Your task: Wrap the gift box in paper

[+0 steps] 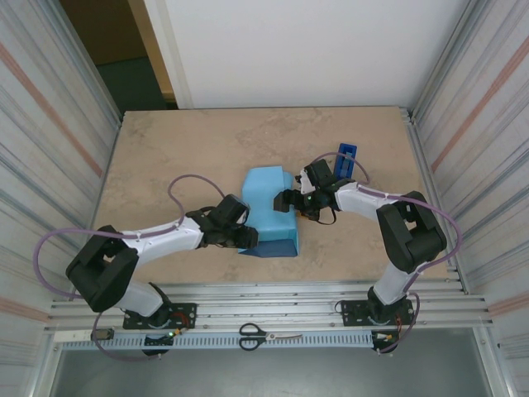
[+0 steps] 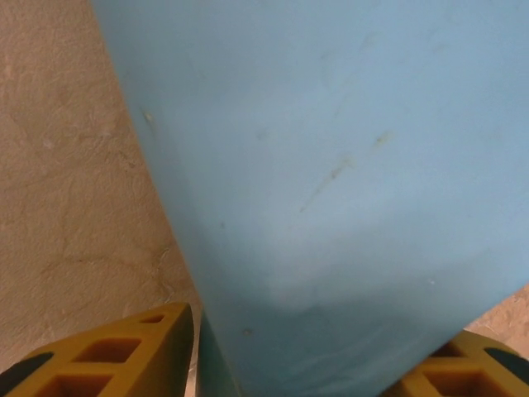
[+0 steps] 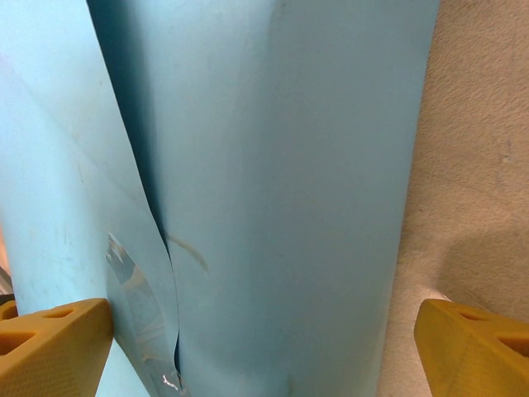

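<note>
paper (image 1: 269, 213) folded sky-blue side out, mid-tabletop (image 1: 165, 157), between the two arms | left claw (image 2: 297, 356) straddles its near-left fold; clamped or loose: cannot tell | right claw (image 3: 264, 347) spread wide around its right side, not pinching

A smooth sky-blue paper sheet (image 2: 331, 165) stands between two yellow gripper fingers (image 2: 124, 356), beige mottled tabletop (image 2: 74, 207) to its left.

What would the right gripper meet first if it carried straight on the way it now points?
Most likely the paper: its light-blue face lies directly ahead of the right gripper; how near is unclear.
</note>
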